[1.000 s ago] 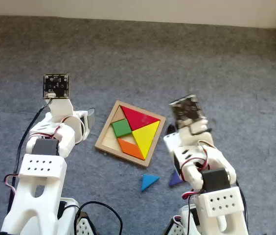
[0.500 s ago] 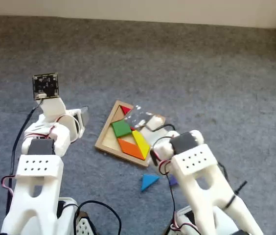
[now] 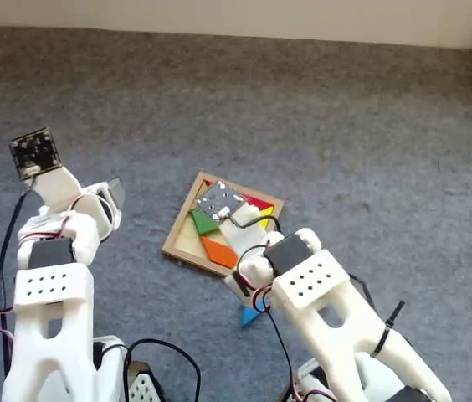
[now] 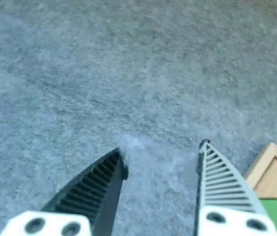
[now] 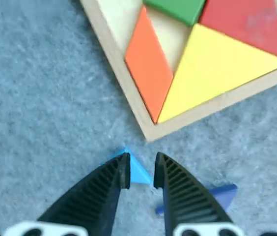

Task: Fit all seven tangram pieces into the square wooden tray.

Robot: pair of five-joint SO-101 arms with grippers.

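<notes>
The square wooden tray lies mid-table holding a green square, an orange parallelogram, a red triangle and a yellow triangle. My right arm stretches over it. In the right wrist view the tray shows bare slots beside the orange parallelogram and yellow triangle. My right gripper hovers narrowly open over a light blue triangle on the carpet. That triangle peeks out under the arm. My left gripper is wide open over carpet, left of the tray.
A dark blue piece lies on the carpet just beside the light blue triangle, close to the right gripper's finger. Grey carpet spreads all around the tray. A pale wall edge runs along the far side.
The right arm swung from the right side of the tray leftward and down over the light blue triangle. The left arm drew back leftward, away from the tray.
</notes>
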